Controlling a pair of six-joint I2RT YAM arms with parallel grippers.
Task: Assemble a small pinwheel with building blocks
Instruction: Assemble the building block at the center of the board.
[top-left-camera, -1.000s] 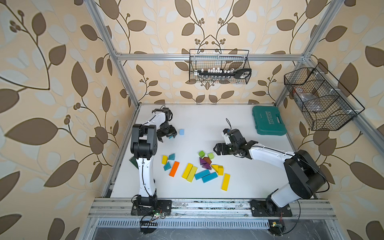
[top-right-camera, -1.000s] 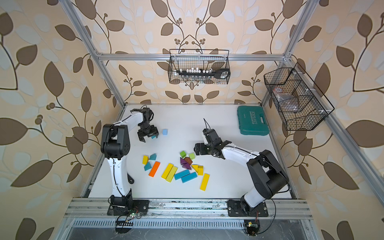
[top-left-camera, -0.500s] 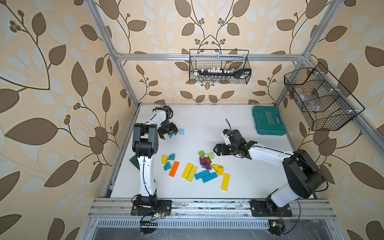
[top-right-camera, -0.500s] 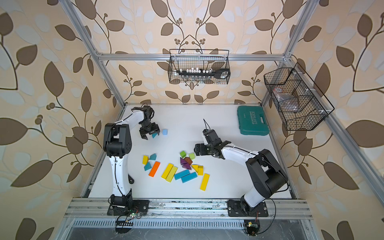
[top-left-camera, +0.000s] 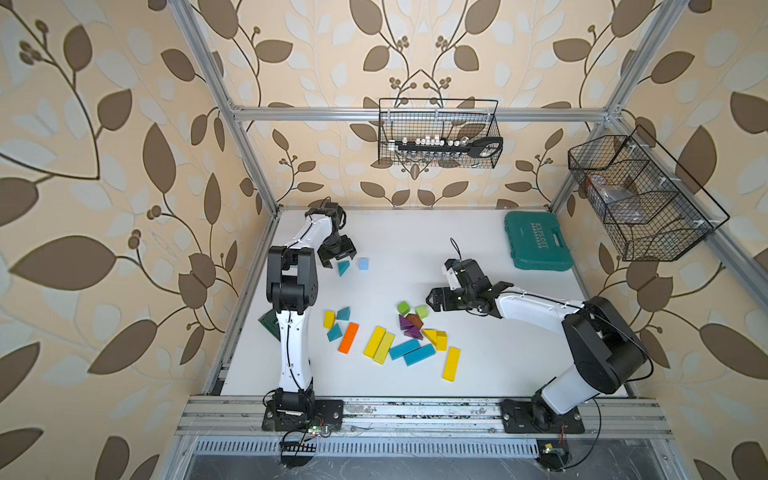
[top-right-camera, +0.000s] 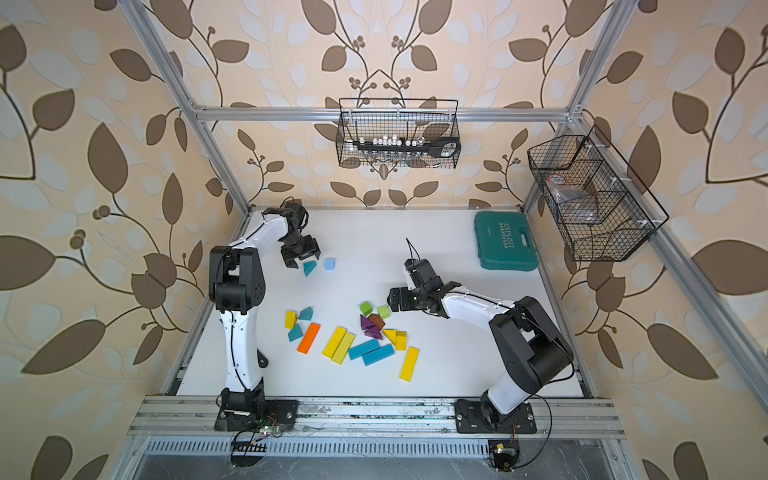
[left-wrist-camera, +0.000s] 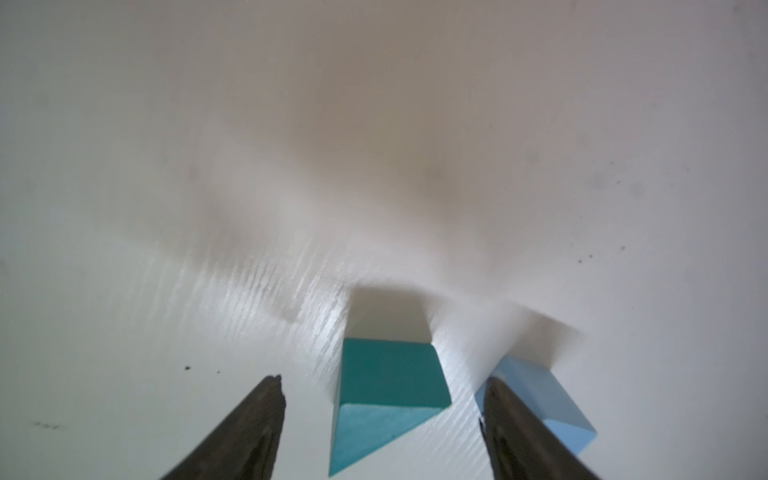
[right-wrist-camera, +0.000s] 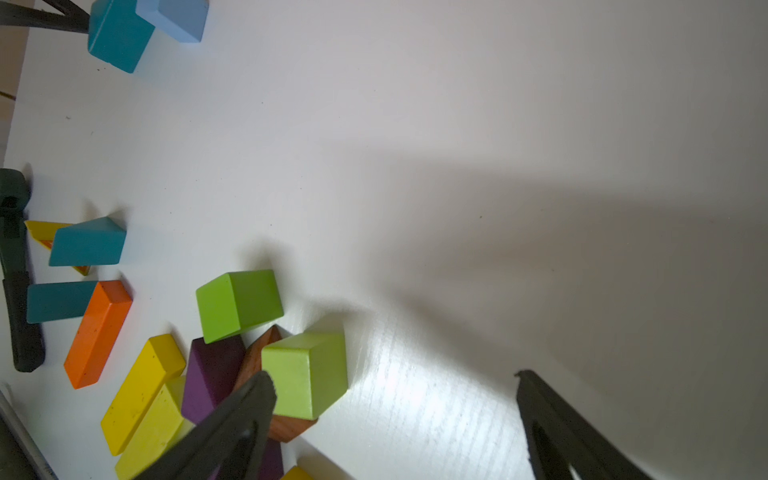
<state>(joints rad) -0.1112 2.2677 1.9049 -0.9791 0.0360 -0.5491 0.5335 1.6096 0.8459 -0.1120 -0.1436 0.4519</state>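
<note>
We see a teal wedge (top-left-camera: 343, 268) on the white surface (top-left-camera: 490, 357), just beside a light-blue cube (top-left-camera: 363, 264); both lie well apart from the rest. Nearer the front, two green cubes (top-left-camera: 402, 308) crowd against a brown wedge (top-left-camera: 415, 320) and purple wedges (top-left-camera: 405, 323). Lying flat near them are paired yellow bars (top-left-camera: 375, 341), two blue bars (top-left-camera: 404, 349), a lone yellow bar (top-left-camera: 451, 364) and an orange bar (top-left-camera: 348, 338), which has two other teal wedges (top-left-camera: 343, 313) beside it.

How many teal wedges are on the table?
3. One teal wedge lies by the left gripper, beside the light-blue cube; another and a third sit near the orange bar. None seems hidden.
</note>
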